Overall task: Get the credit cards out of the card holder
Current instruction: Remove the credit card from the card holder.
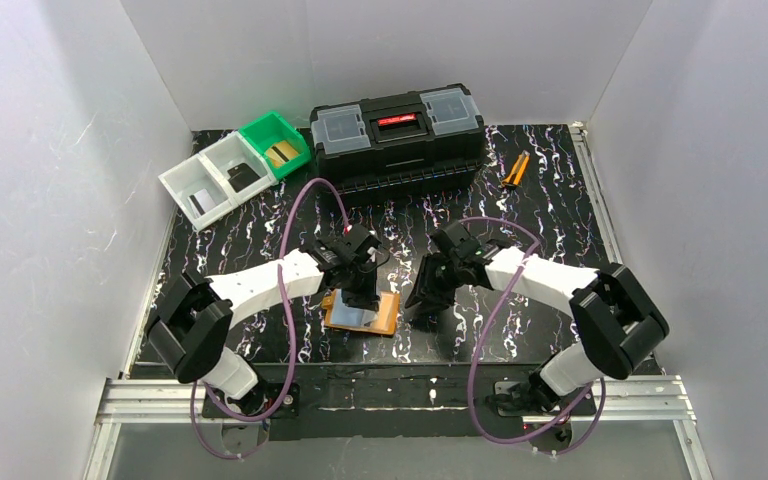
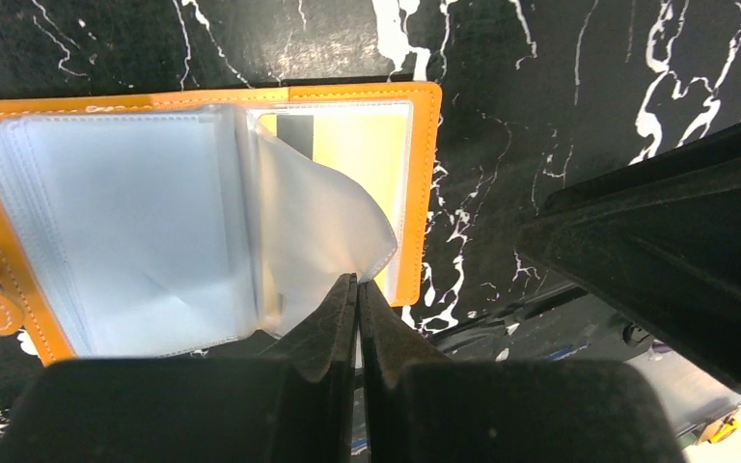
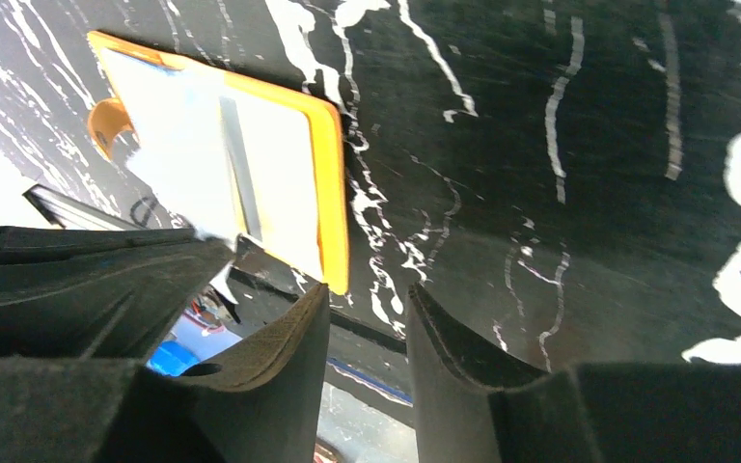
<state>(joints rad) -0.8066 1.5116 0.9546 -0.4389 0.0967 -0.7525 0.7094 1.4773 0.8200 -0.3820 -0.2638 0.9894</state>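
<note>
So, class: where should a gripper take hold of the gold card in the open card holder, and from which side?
Probably an edge, pinched from above: the gold card lies flat in the open card holder, so only an edge offers purchase. The left gripper holds the clear sleeve off it.

White-and-black arms [image 1: 260, 283], purple cables [image 1: 300, 193], black fingers [image 2: 323, 333]
</note>
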